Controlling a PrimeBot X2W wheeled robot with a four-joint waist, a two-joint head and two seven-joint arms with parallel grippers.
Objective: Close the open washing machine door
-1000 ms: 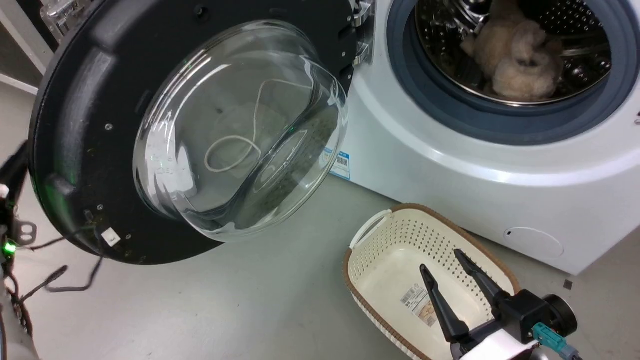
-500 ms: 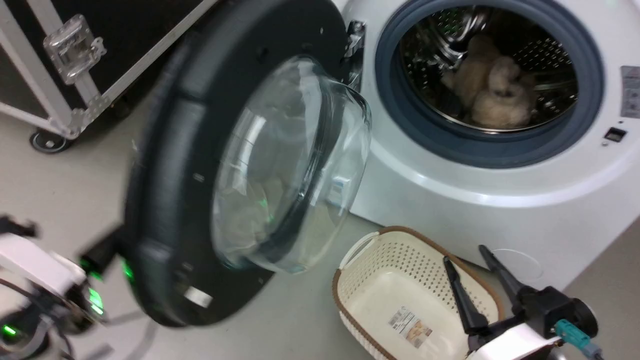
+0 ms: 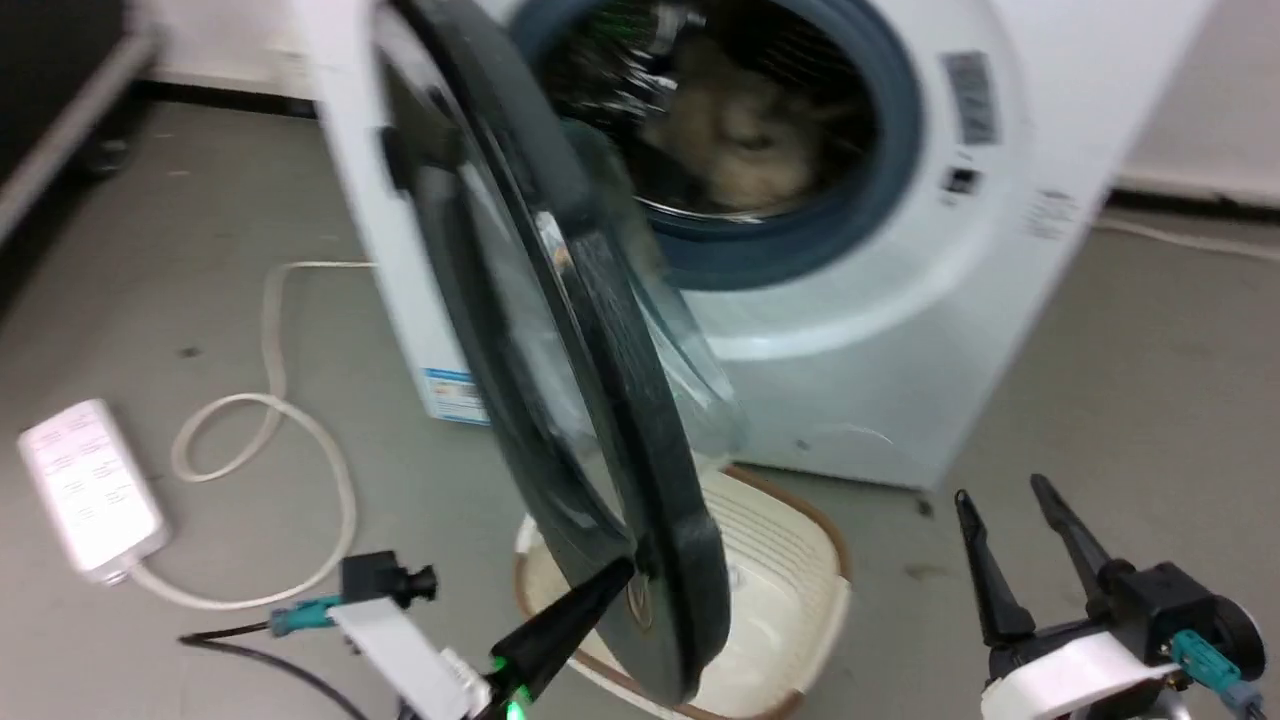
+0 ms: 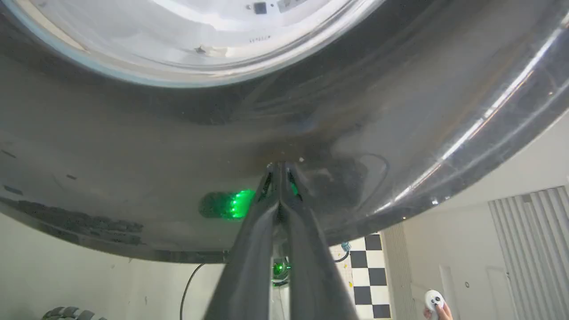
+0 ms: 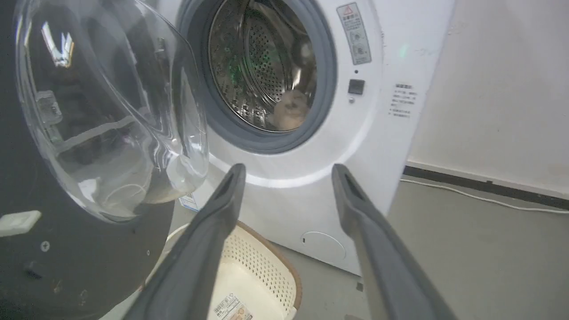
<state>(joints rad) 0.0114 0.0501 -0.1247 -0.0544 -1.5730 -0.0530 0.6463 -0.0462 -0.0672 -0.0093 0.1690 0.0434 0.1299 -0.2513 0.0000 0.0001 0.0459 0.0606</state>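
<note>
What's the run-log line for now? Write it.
washing machine door: half-open | left claw: shut, tips on door rim | right claw: open, off door

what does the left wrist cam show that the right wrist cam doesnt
Left wrist view, not the right: the left gripper, shut, tips against the glossy black outer face of the washing machine door, and a person's hand holding a white remote. Right wrist view, not the left: the open right gripper, the drum mouth with pale laundry inside, and the cream basket. Both: the door, seen from opposite sides, not yet closed.
</note>
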